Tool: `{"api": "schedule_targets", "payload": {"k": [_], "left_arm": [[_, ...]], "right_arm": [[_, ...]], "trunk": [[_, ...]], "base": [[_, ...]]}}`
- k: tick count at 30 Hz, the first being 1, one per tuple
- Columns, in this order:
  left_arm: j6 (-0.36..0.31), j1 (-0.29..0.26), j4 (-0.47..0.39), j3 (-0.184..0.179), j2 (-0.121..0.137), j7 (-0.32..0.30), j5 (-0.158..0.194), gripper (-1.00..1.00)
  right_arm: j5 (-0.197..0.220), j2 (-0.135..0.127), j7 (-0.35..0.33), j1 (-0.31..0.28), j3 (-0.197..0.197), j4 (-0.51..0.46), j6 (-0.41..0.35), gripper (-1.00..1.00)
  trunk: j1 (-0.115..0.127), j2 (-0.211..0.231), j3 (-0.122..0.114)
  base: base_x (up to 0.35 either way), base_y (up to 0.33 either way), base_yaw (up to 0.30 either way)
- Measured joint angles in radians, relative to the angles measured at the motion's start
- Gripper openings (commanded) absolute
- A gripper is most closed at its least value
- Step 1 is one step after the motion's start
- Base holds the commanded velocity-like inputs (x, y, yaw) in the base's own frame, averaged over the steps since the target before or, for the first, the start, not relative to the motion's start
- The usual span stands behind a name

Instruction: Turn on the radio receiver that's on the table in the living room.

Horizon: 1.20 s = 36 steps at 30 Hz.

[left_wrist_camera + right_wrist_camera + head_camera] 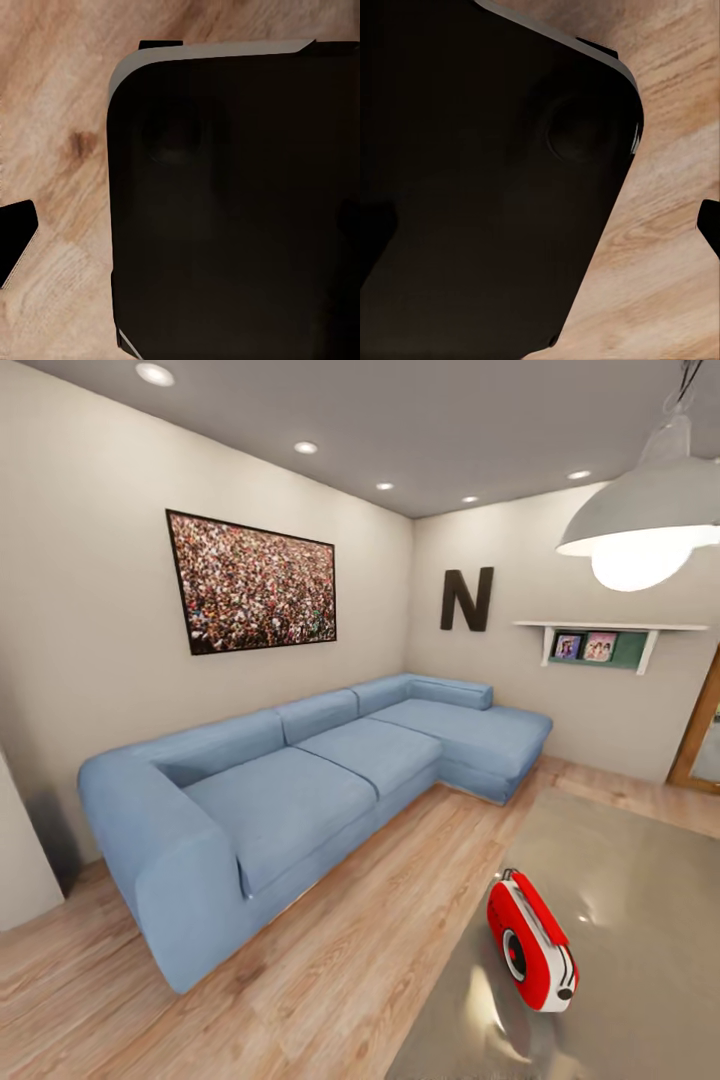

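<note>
Red, rounded, white-banded: radio receiver standing on the glossy grey-brown worktop, near its left edge, dial face turned toward the camera's left, thin handle along the top. Faint reflection of the casing on the sheen just beside it. Well apart from the sofa, with a strip of floor between.

Light wood plank floor running left of the worktop. Beyond that, blue L-shaped sofa along the left wall, chaise end reaching toward the far corner. Above the sofa, dark-framed crowd picture on the beige wall. On the far wall, big black "N", then a white shelf with two small photos under it (green backing behind them). Wood door frame at the right edge. Overhead, lit white pendant lamp and recessed ceiling spots.

From the left wrist camera: dark rounded slab with a pale rim over wood planks, black corner piece at one edge. From the right wrist camera: much the same, dark rounded slab over planks. Tool state on either arm: cannot tell, fingers not made out.
</note>
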<state>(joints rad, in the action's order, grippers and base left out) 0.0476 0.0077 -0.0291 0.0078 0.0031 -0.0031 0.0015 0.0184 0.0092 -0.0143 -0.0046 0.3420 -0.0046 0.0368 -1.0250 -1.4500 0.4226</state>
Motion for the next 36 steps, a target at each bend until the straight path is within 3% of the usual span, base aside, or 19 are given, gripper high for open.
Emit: {"api": "schedule_targets", "payload": {"k": [36], "left_arm": [[0.000, 0.000, 0.000, 0.000, 0.000, 0.000, 0.000, 1.00]], "right_arm": [[0.000, 0.000, -0.001, 0.000, -0.001, 0.000, 0.000, 1.00]], "trunk": [[0.000, 0.000, 0.000]], "base": [[0.000, 0.000, -0.294]]}}
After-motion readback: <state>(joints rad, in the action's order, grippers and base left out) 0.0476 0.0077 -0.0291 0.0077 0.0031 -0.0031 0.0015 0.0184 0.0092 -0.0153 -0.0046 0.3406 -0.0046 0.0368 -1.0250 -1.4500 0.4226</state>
